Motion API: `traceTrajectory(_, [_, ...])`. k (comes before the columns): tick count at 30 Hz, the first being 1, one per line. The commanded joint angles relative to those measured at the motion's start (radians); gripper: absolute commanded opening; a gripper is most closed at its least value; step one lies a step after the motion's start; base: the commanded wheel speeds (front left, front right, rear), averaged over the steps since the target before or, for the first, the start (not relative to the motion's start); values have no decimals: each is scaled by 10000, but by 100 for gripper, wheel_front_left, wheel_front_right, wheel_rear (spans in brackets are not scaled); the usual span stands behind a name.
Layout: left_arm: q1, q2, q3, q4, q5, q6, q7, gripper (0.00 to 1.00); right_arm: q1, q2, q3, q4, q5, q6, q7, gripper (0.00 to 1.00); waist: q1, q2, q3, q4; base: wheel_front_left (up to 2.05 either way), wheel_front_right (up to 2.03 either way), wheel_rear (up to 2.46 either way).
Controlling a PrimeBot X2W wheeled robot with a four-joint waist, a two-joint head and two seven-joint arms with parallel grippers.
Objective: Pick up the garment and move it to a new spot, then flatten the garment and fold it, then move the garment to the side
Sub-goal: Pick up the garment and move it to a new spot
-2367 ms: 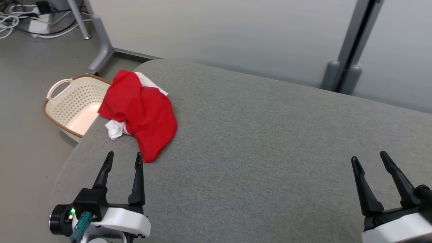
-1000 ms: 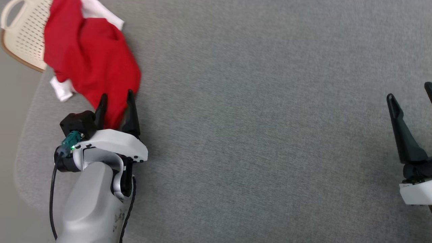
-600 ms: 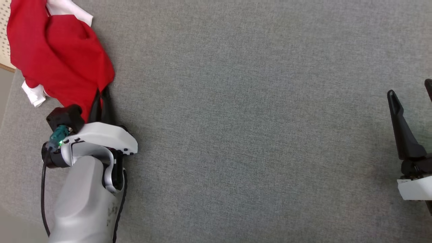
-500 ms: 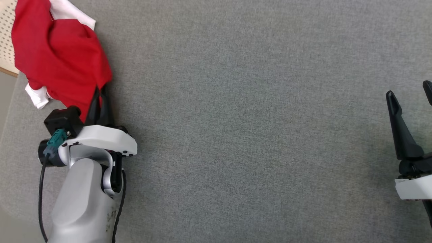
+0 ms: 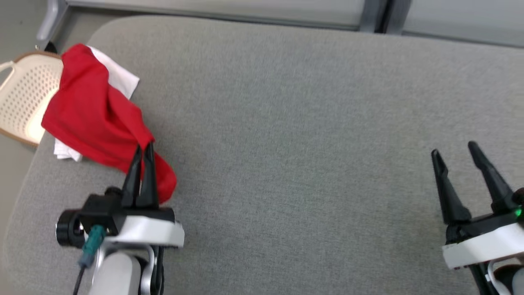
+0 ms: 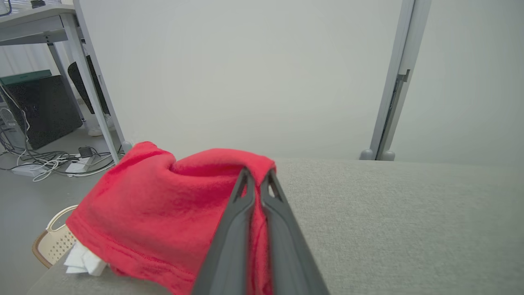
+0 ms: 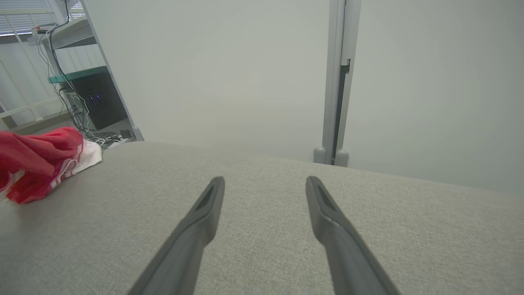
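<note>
Left gripper [image 5: 144, 146] pinched shut on the near fold of the red garment [image 5: 90, 119] | right gripper [image 5: 453, 148] gaped empty | cloth lay at the left end of the grey cushion [image 5: 307, 123], near the basket [image 5: 20, 102] | soft, light, floppy (bound to sag); best held by a hem | a second before, left jaws stood open astride it

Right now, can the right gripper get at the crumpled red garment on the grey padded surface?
Probably not without a long reach: the right gripper sits open at far right, the red garment at far left. Only bare grey padded surface lies between, and the left gripper is shut on the garment.
</note>
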Motion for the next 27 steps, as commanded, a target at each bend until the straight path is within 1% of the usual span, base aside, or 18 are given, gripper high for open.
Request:
traceTrajectory(1, [416, 45, -56, -157, 92, 101, 0, 0, 184, 80, 70, 131, -35, 0, -96, 100, 0, 0, -887, -376, 0, 0, 0])
traceTrajectory(7, [1480, 127, -334, -948, 216, 205, 347, 0, 564, 444, 188, 341, -39, 0, -138, 100, 0, 0, -1611, -728, 0, 0, 0])
traceTrajectory(12, [1848, 229, -560, -1476, 295, 158, 713, 0, 740, 598, 182, 364, 40, 0, -134, 100, 0, 0, -1847, -968, 0, 0, 0])
traceTrajectory(15, [1938, 205, -750, -1666, 266, 76, 833, 0, 739, 665, 231, 364, 80, 0, -152, 100, 0, 0, -1933, -1288, 0, 0, 0])
traceTrajectory(17, [1848, 202, -924, -1696, 254, -24, 851, 0, 667, 694, 245, 336, 58, 0, -153, 100, 0, 0, -1917, -1607, 0, 0, 0])
traceTrajectory(20, [1443, 168, -1421, -1593, 319, -314, 942, 0, 546, 733, 308, 295, 73, 0, -152, 100, 0, 0, -1763, -2240, 0, 0, 0])
traceTrajectory(24, [719, 118, -2374, -1286, 475, -724, 1108, 0, 340, 742, 362, 248, 165, 0, -193, 100, 0, 0, -1272, -3270, 0, 0, 0])
traceTrajectory(27, [-89, 87, -3013, -940, 524, -903, 1208, 0, 125, 761, 355, 284, 248, 0, -301, 100, 0, 0, -746, -4100, 0, 0, 0])
